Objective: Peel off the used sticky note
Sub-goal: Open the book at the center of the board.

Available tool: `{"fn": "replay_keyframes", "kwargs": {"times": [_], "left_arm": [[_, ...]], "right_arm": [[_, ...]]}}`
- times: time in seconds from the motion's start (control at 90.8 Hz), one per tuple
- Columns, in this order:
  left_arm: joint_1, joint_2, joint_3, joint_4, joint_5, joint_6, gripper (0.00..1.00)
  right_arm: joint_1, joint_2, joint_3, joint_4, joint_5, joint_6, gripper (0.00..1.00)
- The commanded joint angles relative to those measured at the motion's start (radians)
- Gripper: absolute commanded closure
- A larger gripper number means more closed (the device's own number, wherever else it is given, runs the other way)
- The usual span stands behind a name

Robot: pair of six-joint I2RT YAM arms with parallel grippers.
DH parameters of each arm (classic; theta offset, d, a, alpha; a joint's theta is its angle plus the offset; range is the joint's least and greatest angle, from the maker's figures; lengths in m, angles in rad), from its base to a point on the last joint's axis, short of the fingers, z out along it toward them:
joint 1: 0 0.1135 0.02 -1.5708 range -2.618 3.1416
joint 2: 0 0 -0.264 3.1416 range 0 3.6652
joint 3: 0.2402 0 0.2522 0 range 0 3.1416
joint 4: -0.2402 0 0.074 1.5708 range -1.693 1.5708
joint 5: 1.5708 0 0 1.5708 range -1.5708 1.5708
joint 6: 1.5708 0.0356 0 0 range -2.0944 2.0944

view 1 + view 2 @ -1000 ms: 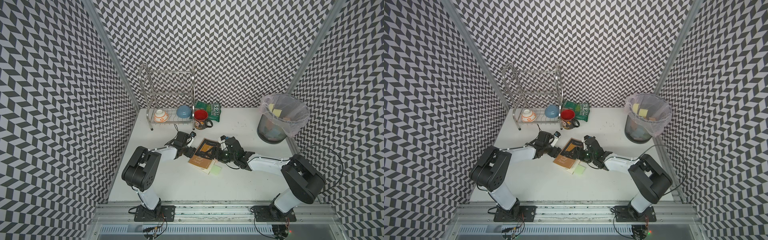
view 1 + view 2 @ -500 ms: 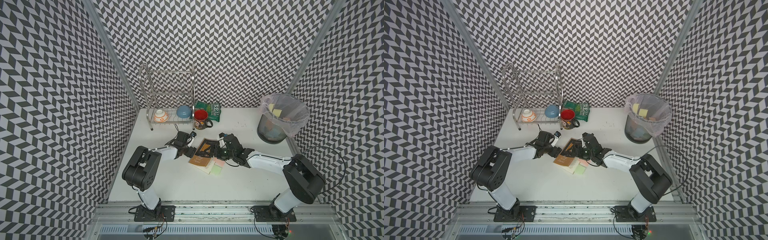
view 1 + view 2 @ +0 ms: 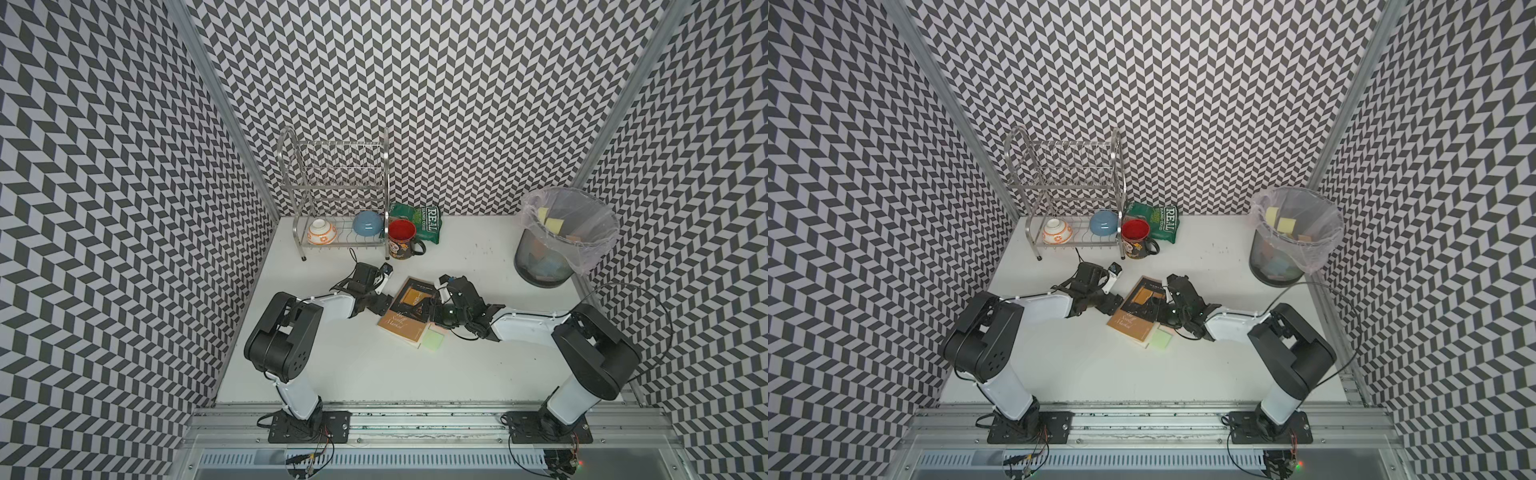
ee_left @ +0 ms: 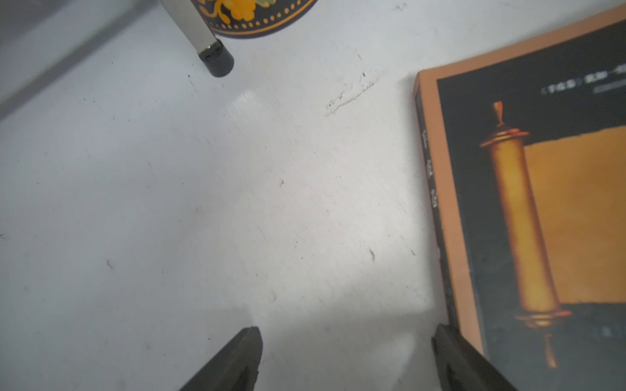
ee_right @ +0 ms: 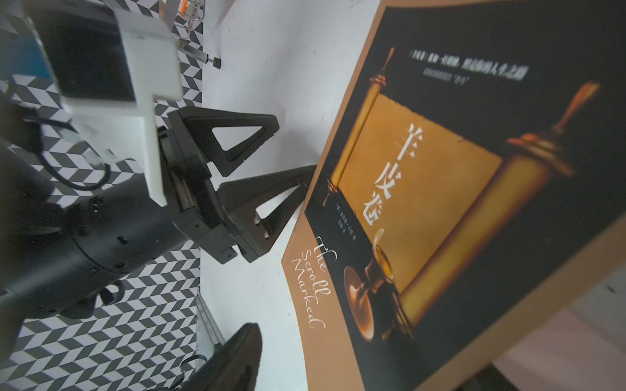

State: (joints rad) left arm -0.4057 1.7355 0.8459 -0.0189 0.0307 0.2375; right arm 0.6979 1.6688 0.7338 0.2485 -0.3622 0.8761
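Observation:
A brown and black book (image 3: 409,307) (image 3: 1138,309) lies mid-table. From under its near right corner stick out a green sticky note (image 3: 432,340) (image 3: 1160,340) and a pink sticky note (image 3: 437,328). My left gripper (image 3: 381,304) (image 4: 345,335) is open at the book's left edge, with one fingertip (image 4: 443,342) against the spine. My right gripper (image 3: 430,306) (image 5: 345,338) is open at the book's right edge, with one finger under the cover. In the right wrist view only one of its fingers (image 5: 237,355) shows; the cover (image 5: 440,169) hides the other. A blurred pale pink surface (image 5: 559,352) shows past the cover's edge.
At the back left stand a dish rack (image 3: 332,199) holding two bowls, a red mug (image 3: 402,239) and a green chip bag (image 3: 419,220). A lined waste bin (image 3: 561,237) with discarded notes stands at the back right.
My right gripper stayed about where it was at the book's right edge. A pink note now shows beside the green one. The left arm stayed put.

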Motion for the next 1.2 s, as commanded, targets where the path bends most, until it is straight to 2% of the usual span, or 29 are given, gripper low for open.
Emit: {"fn": "replay_keyframes", "kwargs": {"times": [0.0,0.286,0.352,0.485,0.551,0.639,0.738,0.848,0.947,1.046,1.19], "left_arm": [[-0.012,0.04,-0.01,-0.072,0.004,0.022,0.17],[-0.012,0.032,-0.015,-0.069,0.012,0.026,0.17],[-0.012,0.02,-0.022,-0.067,0.017,0.029,0.17],[-0.012,-0.07,-0.027,-0.102,0.045,0.061,0.16],[-0.012,-0.156,-0.033,-0.135,0.077,0.101,0.13],[-0.023,-0.286,-0.048,-0.201,0.143,0.166,0.07],[-0.081,-0.412,-0.084,-0.273,0.195,0.27,0.0],[-0.223,-0.521,-0.174,-0.245,0.105,0.321,0.0],[-0.337,-0.543,-0.239,-0.159,0.0,0.305,0.0],[-0.398,-0.513,-0.266,-0.084,-0.081,0.28,0.0],[-0.433,-0.469,-0.293,0.03,-0.188,0.268,0.0]], "right_arm": [[-0.003,0.012,-0.046,0.195,-0.042,0.055,0.22],[-0.02,0.009,-0.084,0.337,-0.073,0.109,0.3],[-0.028,0.015,-0.077,0.338,-0.07,0.11,0.37],[-0.048,0.031,-0.06,0.329,-0.085,0.115,0.62],[-0.051,0.025,-0.051,0.315,-0.088,0.117,0.65],[-0.051,0.016,-0.039,0.287,-0.087,0.116,0.78],[-0.051,0.014,-0.027,0.272,-0.087,0.114,0.84],[-0.049,0.018,-0.016,0.265,-0.094,0.119,0.84],[-0.051,0.019,-0.009,0.262,-0.097,0.121,0.84],[-0.051,0.02,-0.006,0.26,-0.101,0.13,0.84],[-0.051,0.019,-0.001,0.255,-0.107,0.137,0.84]]}}
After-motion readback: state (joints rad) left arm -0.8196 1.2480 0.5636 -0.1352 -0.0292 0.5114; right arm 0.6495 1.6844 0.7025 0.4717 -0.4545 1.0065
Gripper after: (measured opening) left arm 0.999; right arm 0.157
